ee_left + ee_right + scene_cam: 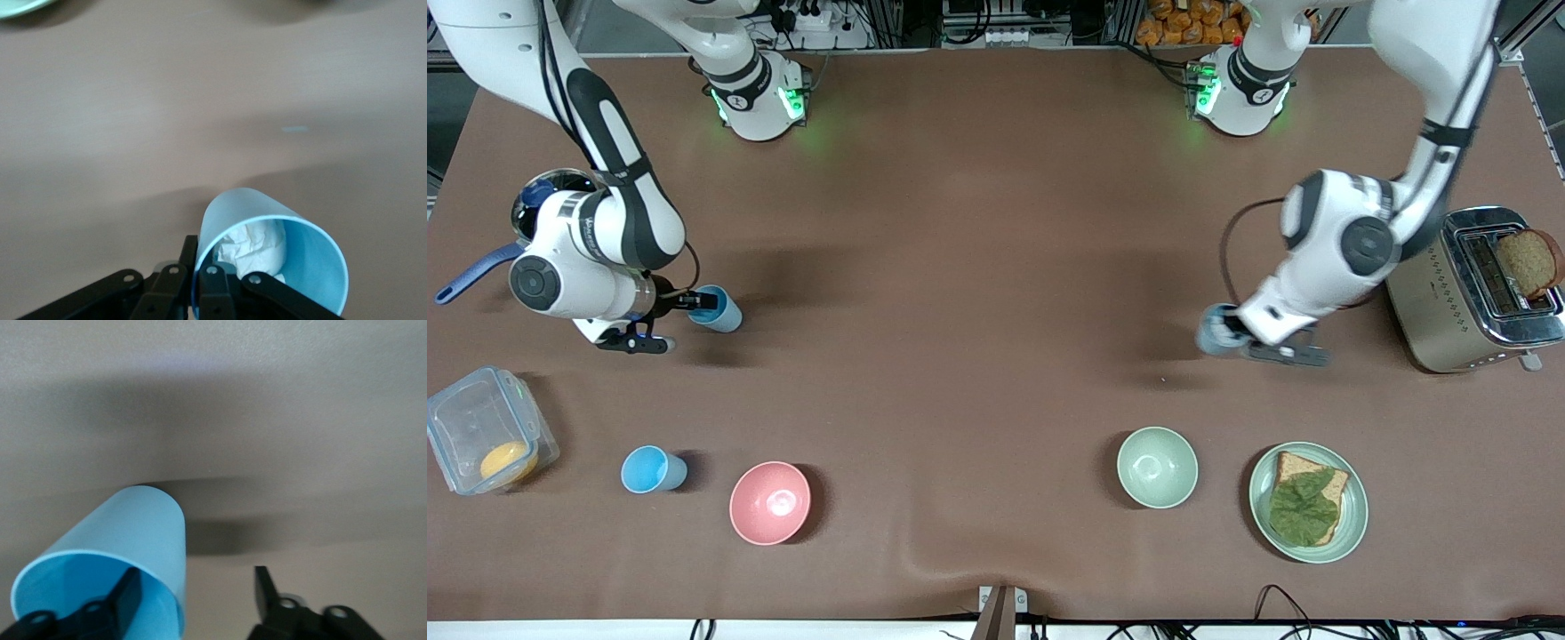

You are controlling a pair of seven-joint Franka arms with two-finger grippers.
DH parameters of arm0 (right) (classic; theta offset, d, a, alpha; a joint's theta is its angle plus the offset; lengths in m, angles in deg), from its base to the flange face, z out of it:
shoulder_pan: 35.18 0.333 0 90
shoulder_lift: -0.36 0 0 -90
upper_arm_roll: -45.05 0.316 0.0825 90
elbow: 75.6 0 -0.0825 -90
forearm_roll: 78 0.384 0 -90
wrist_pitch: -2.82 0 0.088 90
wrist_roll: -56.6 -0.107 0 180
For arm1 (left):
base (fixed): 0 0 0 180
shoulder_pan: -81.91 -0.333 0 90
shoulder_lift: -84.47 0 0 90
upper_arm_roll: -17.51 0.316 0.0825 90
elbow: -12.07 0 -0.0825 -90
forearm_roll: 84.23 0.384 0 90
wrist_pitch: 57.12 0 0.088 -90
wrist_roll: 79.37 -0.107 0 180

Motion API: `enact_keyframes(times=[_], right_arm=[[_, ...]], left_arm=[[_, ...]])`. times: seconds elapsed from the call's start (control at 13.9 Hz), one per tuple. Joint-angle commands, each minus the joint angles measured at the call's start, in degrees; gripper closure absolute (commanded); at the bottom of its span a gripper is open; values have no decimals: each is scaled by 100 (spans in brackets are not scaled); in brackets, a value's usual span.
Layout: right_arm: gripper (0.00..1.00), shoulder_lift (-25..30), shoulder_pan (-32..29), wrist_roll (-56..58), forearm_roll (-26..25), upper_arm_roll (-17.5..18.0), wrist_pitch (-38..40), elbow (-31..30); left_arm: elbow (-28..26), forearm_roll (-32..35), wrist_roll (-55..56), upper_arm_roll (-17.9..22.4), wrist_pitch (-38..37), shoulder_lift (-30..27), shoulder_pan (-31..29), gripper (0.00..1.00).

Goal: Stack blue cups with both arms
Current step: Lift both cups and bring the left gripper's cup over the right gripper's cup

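My left gripper (1240, 342) is shut on the rim of a greyish-blue cup (1214, 331), one finger inside and one outside, and holds it tilted over the table near the toaster. In the left wrist view this cup (313, 267) has a white scrap (257, 248) inside, and the left gripper (200, 263) pinches its wall. My right gripper (669, 322) is open at a second blue cup (719, 311) that stands upright, low at the right arm's end of the table. In the right wrist view one finger (127, 590) is inside this cup (127, 533) and the other finger (265, 587) stands well apart outside.
A brighter sky-blue cup (654, 469), a pink bowl (770, 502), a green bowl (1157, 467) and a plate (1352, 524) with bread and a leaf lie nearer the front camera. A toaster (1449, 311) stands at the left arm's end. A clear box (463, 418) and a blue-handled pot (471, 271) are at the right arm's end.
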Motion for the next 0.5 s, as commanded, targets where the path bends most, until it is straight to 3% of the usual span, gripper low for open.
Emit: enact_keyframes(times=[0.0,0.22,0.43], right_arm=[[100,-18,-7,-15,215,25,-47,-7],[100,-9,-7,-15,224,25,-21,10],[100,113,-7,-24,215,42,311,150]], left_arm=[[316,-71,1009,-759,-75,139,190,100],[1132,-9,2414,-841,-75,788,1426,100],[1722,236,3728,-814,-75,1369,2088,100]])
